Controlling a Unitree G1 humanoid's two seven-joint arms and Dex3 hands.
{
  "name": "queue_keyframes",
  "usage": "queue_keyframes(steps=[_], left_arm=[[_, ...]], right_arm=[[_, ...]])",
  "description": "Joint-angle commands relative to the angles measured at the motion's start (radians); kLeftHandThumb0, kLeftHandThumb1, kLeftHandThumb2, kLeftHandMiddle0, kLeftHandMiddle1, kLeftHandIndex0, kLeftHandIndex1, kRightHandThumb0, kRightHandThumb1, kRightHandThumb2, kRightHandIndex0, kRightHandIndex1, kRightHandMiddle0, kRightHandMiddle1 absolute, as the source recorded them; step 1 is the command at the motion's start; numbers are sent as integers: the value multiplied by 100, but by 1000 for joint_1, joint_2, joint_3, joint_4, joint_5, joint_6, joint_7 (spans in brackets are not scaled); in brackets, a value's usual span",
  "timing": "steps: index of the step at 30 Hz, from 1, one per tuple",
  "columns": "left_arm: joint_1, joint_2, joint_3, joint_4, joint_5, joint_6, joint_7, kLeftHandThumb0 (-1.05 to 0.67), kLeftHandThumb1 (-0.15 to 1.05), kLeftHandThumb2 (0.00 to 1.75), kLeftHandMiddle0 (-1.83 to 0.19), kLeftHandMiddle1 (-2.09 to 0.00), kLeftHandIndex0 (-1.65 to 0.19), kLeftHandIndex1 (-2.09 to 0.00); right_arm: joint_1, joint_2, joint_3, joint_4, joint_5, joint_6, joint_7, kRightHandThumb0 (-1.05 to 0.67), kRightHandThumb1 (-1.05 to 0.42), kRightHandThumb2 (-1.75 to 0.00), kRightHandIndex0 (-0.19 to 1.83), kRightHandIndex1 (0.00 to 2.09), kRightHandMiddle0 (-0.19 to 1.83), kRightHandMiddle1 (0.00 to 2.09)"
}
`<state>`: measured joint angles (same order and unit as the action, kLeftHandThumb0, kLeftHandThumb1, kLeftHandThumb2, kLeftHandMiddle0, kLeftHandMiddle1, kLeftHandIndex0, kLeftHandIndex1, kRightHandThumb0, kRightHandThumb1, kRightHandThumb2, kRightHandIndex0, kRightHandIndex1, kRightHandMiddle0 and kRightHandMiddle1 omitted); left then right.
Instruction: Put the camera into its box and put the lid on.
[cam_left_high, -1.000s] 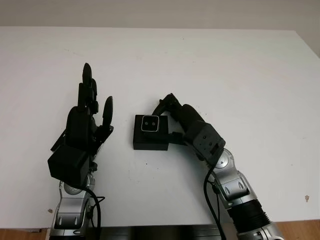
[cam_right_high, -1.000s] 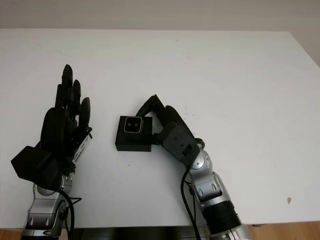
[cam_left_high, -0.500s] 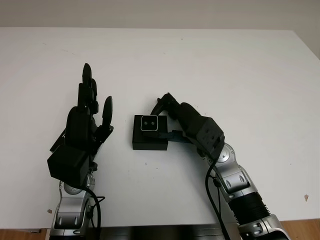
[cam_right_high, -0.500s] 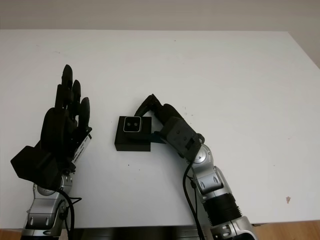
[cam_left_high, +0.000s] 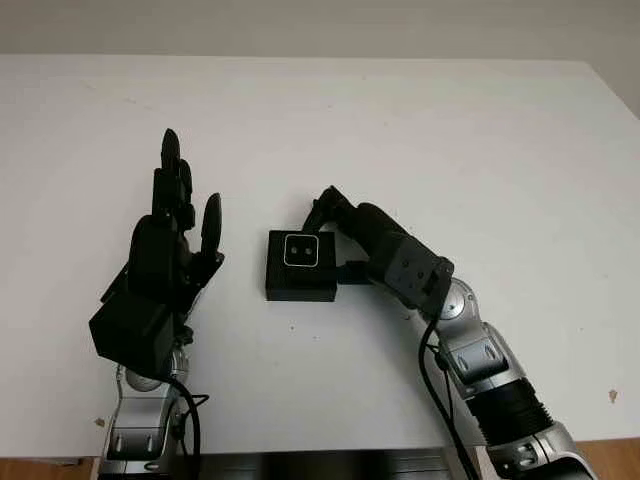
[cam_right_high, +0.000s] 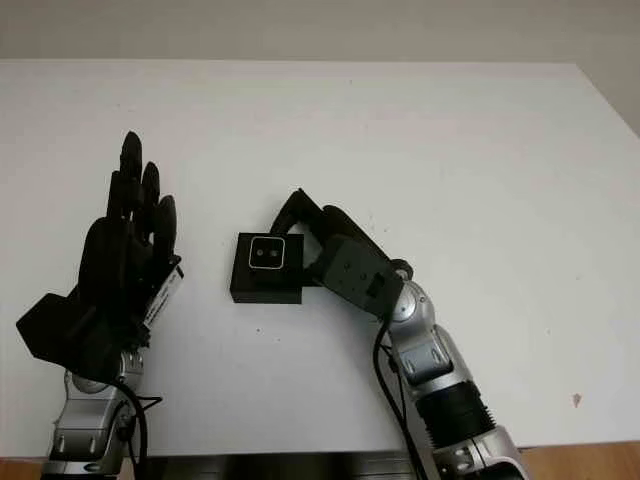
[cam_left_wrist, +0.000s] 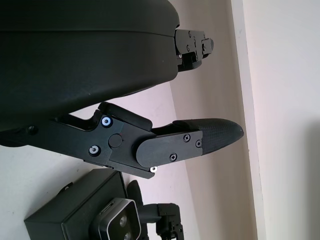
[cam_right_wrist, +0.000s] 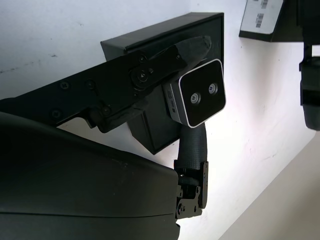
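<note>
Fingers of the left hand (cam_left_high: 165, 255) point straight up and away from the robot, uncurled. That hand hovers over the white table (cam_left_high: 480, 150), well to the left of the box. Tucked under its palm is a flat dark piece with a white barcode label (cam_right_high: 165, 290), which I take to be the box lid; whether the hand grips it or only hovers above it I cannot tell.

Next along comes the black box (cam_left_high: 300, 268), sitting flat on the table between the two hands. The small square camera (cam_left_high: 301, 250), with its silver rim and two lenses facing up, sits at the far part of the box. In the right wrist view the camera body (cam_right_wrist: 200, 95) stands proud of the box rim, so it looks only partly seated.

Furthest right, the right hand (cam_left_high: 375, 250) reaches in from the box's right side. Its fingers (cam_right_wrist: 150, 70) are narrowed round the camera: one lies along one flank and another (cam_right_wrist: 195, 145) presses at the opposite side, so the camera is pinched between them.

By my judgement, the first half of the task is nearly done, the camera being in the box's mouth but not released or settled. Letting go and putting the lid on are both left.
</note>
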<state>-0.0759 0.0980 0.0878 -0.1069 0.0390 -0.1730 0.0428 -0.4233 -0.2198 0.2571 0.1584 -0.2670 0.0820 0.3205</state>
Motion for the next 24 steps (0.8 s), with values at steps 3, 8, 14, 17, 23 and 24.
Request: queue_keyframes(steps=[3,8,14,17,23,24], left_arm=[[9,0,4,-15,2,-10,0,-72,105,57,6,-5,6,-5],[11,-4,1,-19,7,-11,7,-72,105,56,6,-6,6,-6],[14,-6,0,-26,1,-4,4,-72,105,56,6,-5,6,-6],[14,-8,2,-20,-5,-13,4,-71,105,56,6,-5,6,-6],[16,-5,-1,-24,5,-10,5,-71,105,56,6,-5,6,-5],[16,-7,0,-25,2,-8,5,-71,105,57,6,-5,7,-5]], right_arm=[[23,-22,17,11,-11,-17,18,-45,-105,-7,19,7,18,198],[19,-41,26,14,-29,-47,21,-47,-105,-6,20,8,20,196],[28,-46,21,9,-24,-78,34,-54,-104,-6,12,4,-8,162],[34,-52,23,2,-33,-95,31,-59,-102,-5,4,1,-15,118],[46,-58,24,-2,-59,-153,-5,-59,-102,-6,-3,1,-16,100],[48,-59,23,-5,-63,-157,-7,-58,-102,-6,-3,1,-16,99]])
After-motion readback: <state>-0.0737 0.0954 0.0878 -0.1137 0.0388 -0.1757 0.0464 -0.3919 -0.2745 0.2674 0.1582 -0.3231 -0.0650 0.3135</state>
